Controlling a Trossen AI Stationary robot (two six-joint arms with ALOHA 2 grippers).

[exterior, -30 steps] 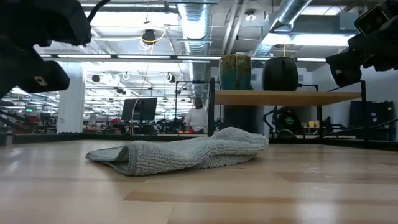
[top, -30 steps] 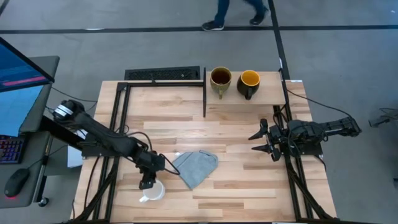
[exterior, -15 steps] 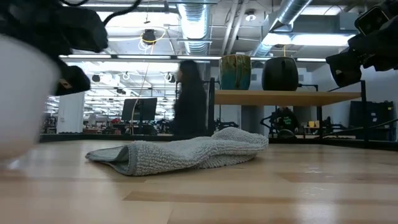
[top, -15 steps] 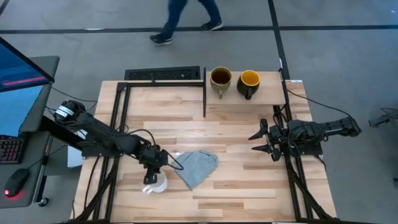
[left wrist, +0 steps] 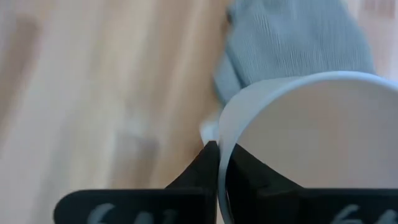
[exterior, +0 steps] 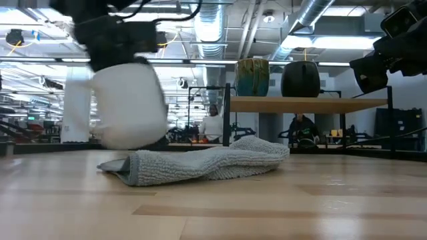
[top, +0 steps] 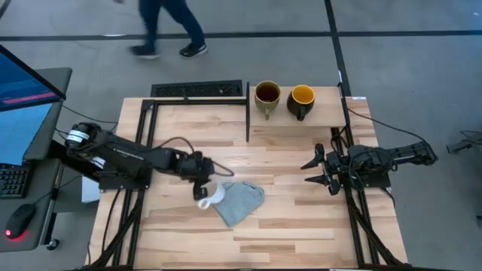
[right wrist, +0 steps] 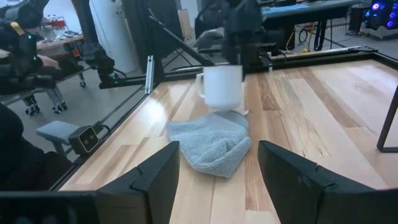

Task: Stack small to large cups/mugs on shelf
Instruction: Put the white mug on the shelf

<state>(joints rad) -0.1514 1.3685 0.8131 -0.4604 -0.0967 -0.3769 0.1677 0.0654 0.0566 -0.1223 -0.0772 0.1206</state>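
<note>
The small white mug [top: 210, 196] hangs above the table at the left end of the grey-blue cloth [top: 238, 202], with my left gripper [top: 200, 181] shut on it. It shows large in the low view [exterior: 127, 107] and above the cloth in the right wrist view [right wrist: 221, 87]. The olive-tan mug [top: 266, 96] and the dark mug with yellow-orange inside [top: 301, 98] stand side by side on the light-wood shelf [top: 327, 113] at the far edge. My right gripper [top: 316, 170] waits open at the table's right side. My left gripper holds the white mug by its rim wall [left wrist: 221, 155], one finger inside the cup [left wrist: 249, 177] and one outside [left wrist: 202, 168]. The fingers come from above, pointing down. The mug hangs upright below them, clear of the table, just over the cloth's left end.
The shelf's black upright [top: 248, 113] runs along its left edge. Black frame rails [top: 143, 135] border the tabletop. A person [top: 169, 26] walks on the floor beyond the far edge.
My left gripper has shut on the white mug near the table's near edge, lifted it clear and carried it toward the far edge and right, up to the cloth's left end. The person beyond the table has walked to the left.
</note>
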